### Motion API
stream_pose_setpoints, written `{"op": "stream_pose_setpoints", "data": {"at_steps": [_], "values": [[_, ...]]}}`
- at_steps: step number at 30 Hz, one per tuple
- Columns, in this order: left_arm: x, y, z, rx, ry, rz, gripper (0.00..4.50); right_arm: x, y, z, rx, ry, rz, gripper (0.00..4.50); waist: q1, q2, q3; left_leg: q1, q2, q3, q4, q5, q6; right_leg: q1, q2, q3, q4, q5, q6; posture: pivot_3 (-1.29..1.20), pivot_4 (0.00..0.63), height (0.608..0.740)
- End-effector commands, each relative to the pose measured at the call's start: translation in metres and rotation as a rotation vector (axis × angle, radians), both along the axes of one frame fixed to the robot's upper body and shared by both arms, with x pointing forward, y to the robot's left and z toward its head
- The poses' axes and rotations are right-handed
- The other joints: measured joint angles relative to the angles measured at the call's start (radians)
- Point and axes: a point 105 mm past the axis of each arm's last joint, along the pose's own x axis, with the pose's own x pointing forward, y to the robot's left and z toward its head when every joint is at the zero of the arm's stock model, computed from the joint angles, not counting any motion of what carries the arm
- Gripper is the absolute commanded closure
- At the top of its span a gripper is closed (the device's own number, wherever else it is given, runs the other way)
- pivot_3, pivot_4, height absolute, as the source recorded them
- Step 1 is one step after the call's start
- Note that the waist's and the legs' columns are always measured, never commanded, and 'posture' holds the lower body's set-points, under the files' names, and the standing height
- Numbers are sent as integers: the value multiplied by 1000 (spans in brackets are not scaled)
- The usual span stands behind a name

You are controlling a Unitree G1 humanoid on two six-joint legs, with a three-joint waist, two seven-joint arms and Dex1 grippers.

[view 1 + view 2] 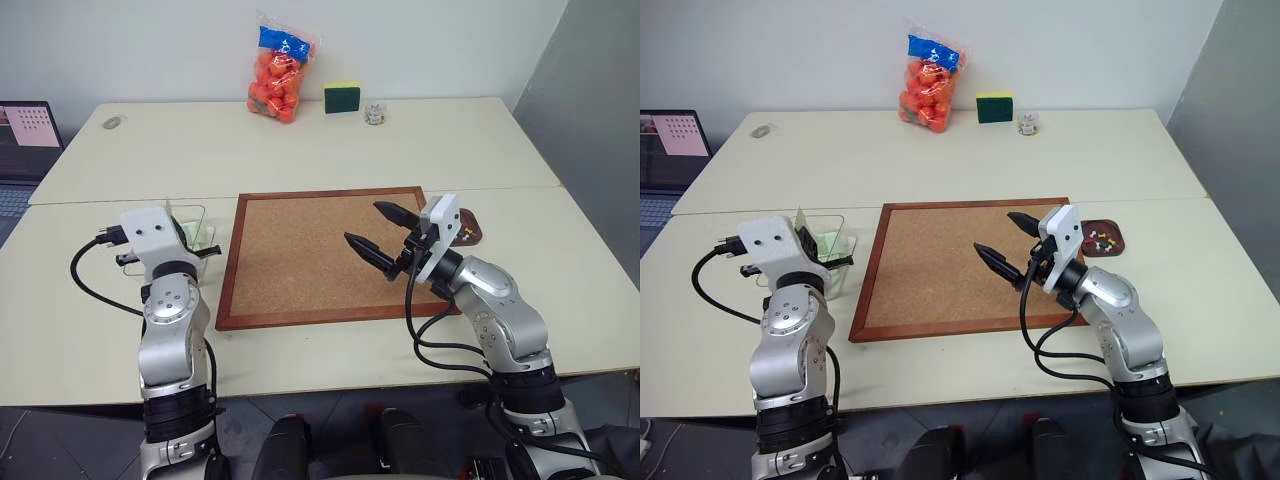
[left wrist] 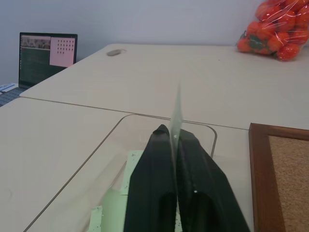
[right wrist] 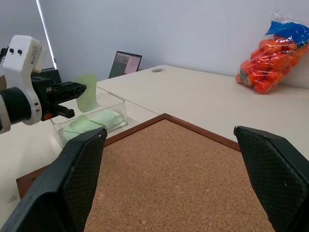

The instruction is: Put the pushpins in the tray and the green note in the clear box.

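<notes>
1. The green note [image 3: 87,92] stands upright on edge, pinched at its lower part between the near-closed fingers of the left gripper [image 3: 72,96], directly over the clear box [image 3: 113,108].
2. The clear box sits on the table [image 1: 300,150] just beside the cork board's [image 1: 320,255] left frame; other pale-green sheets already lie inside it.
3. The step in hand appears to be the drop of the note into the box.
4. The next move calls for the left fingers to part fully so the thin paper falls free; it may cling to one finger pad, so a slight lowering into the box would help.
5. The right gripper [image 1: 380,232] hangs over the cork board with its fingers spread wide, holding nothing.
6. The tray [image 1: 1106,240] lies beside the board's right edge with the pushpins [image 1: 1100,239] inside it, so that half of the task looks done.
</notes>
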Motion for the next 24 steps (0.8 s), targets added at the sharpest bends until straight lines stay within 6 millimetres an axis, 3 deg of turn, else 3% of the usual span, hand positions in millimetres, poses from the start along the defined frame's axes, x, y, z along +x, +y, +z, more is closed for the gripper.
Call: {"op": "stream_pose_setpoints", "data": {"at_steps": [1, 15, 18, 21, 24], "values": [[-1, 8, 17, 29, -54, 37, 3364, -6, 1, 13, 24, -44, 16, 0, 0, 0, 0, 0, 0, 0, 0, 0, 0, 0, 0, 0, 0, 0, 0, 0, 150, 740], [-2, 19, 20, 40, -57, 87, 573, -13, 5, 17, 47, -47, 76, 0, 0, 0, 0, 0, 0, 0, 0, 0, 0, 0, 0, 0, 0, 0, 0, 0, 150, 740], [2, 2, 25, 49, -76, 2, 44, -23, 7, 18, 64, -38, 138, 0, 0, 0, 0, 0, 0, 0, 0, 0, 0, 0, 0, 0, 0, 0, 0, 0, 150, 740], [6, -22, 31, 54, -108, -132, 44, -26, 6, 14, 55, -10, 156, 0, 0, -1, 0, 0, 0, 0, 0, 0, 0, 0, 0, 0, 1, 0, 0, 0, 150, 740], [9, -66, 35, 62, -121, -363, 44, -15, -2, 10, 38, -12, 64, 0, 0, -1, 0, 0, 0, 0, 1, 0, 0, 0, 0, 0, 1, 0, 0, 0, 150, 740]]}}
